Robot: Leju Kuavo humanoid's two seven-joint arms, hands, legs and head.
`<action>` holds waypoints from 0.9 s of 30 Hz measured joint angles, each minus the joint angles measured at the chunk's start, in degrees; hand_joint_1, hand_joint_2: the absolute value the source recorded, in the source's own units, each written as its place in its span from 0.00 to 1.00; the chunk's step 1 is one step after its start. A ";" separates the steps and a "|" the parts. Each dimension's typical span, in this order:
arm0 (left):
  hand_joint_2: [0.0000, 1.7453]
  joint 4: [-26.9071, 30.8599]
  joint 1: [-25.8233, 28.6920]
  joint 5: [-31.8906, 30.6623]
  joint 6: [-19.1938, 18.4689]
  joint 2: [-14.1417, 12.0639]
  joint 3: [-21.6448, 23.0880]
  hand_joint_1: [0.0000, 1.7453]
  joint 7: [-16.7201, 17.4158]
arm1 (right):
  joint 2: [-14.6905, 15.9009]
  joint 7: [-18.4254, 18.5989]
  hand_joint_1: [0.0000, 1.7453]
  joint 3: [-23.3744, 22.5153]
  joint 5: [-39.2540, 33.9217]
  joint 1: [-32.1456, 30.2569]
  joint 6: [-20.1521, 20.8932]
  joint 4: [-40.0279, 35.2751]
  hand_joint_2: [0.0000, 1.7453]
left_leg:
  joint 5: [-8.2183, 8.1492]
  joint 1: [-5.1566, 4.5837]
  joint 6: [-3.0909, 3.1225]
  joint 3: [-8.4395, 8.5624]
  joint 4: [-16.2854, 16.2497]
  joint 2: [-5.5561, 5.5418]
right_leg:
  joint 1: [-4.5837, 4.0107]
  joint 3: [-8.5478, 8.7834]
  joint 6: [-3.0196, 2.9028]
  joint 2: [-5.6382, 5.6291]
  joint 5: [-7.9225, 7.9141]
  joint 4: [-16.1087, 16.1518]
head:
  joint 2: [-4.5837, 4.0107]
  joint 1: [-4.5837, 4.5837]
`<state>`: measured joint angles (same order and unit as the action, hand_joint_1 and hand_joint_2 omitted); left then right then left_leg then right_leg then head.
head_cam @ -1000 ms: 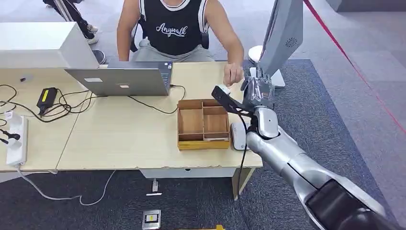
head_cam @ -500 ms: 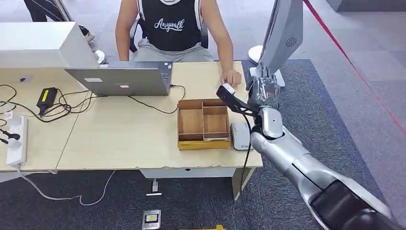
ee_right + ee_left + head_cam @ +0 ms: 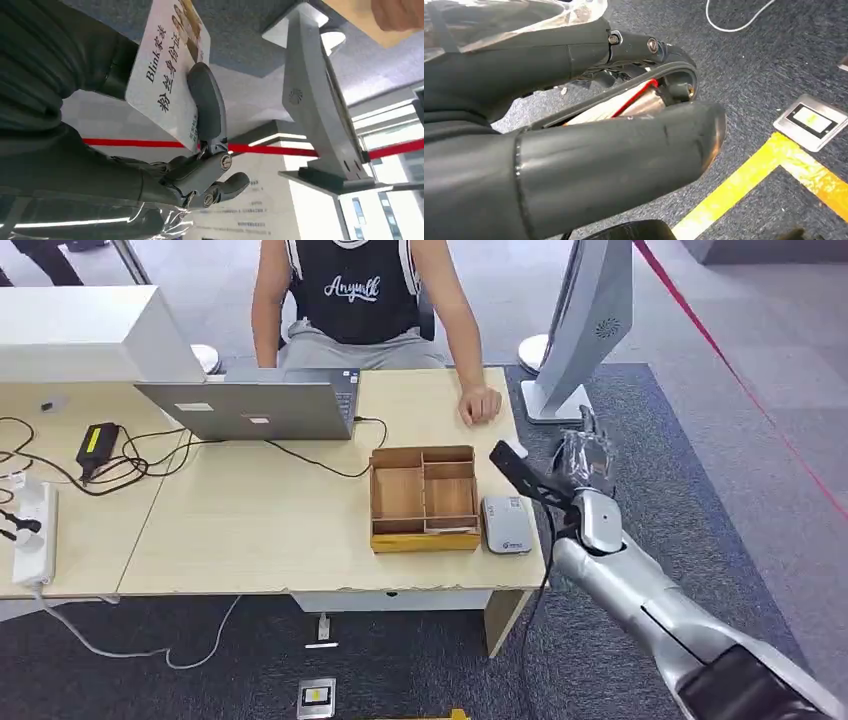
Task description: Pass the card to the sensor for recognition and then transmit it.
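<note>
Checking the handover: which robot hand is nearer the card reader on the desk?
Right. The right hand, holding the card, hangs just beyond the reader; the left hand hangs over the floor.

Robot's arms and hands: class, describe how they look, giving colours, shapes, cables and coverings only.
The right arm is silver and tubular, darkening to black near the body, with a black cable alongside. The right hand is grey under clear plastic wrap, with dark fingers joined by silver screws. The left hand has thick dark grey fingers and similar wrap.

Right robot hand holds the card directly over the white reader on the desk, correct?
Not quite. The right robot hand holds the card, but past the desk edge, over the carpet, not over the white reader. The head view shows this.
</note>
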<state>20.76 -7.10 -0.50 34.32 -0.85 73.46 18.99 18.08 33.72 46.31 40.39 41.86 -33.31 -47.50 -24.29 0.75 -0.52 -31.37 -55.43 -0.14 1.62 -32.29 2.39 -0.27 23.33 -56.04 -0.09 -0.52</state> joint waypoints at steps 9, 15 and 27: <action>0.00 0.00 0.22 1.20 0.55 0.00 -0.44 0.00 -0.55 | -0.09 -4.13 1.00 -0.02 -3.28 -1.79 -0.50 1.73 1.00 | 0.01 0.02 0.00 -0.03 0.01 0.00 | -0.02 -0.01 0.00 0.00 0.00 -0.01 | 0.00 -0.02; 0.00 0.00 0.31 1.70 0.85 0.00 -0.46 0.00 -0.68 | -1.14 -5.62 1.00 0.15 -3.98 -2.18 -0.44 3.15 1.00 | 0.01 0.02 0.00 -0.05 0.01 0.00 | -0.02 -0.01 0.00 0.01 0.00 -0.01 | 0.00 -0.02; 0.00 0.02 0.59 2.23 1.33 0.00 -0.46 0.00 -0.29 | -4.46 -7.65 1.00 1.40 -4.39 -2.77 3.17 6.36 1.00 | 0.01 0.02 0.00 -0.04 0.01 0.00 | -0.02 -0.02 0.00 0.00 0.00 -0.01 | 0.00 0.00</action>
<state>20.79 -6.51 1.73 35.65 -0.85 73.00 18.71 13.62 26.08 47.71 36.00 39.09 -30.14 -41.14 -24.28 0.77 -0.52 -31.41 -55.42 -0.14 1.60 -32.32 2.39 -0.27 23.33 -56.05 -0.09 -0.52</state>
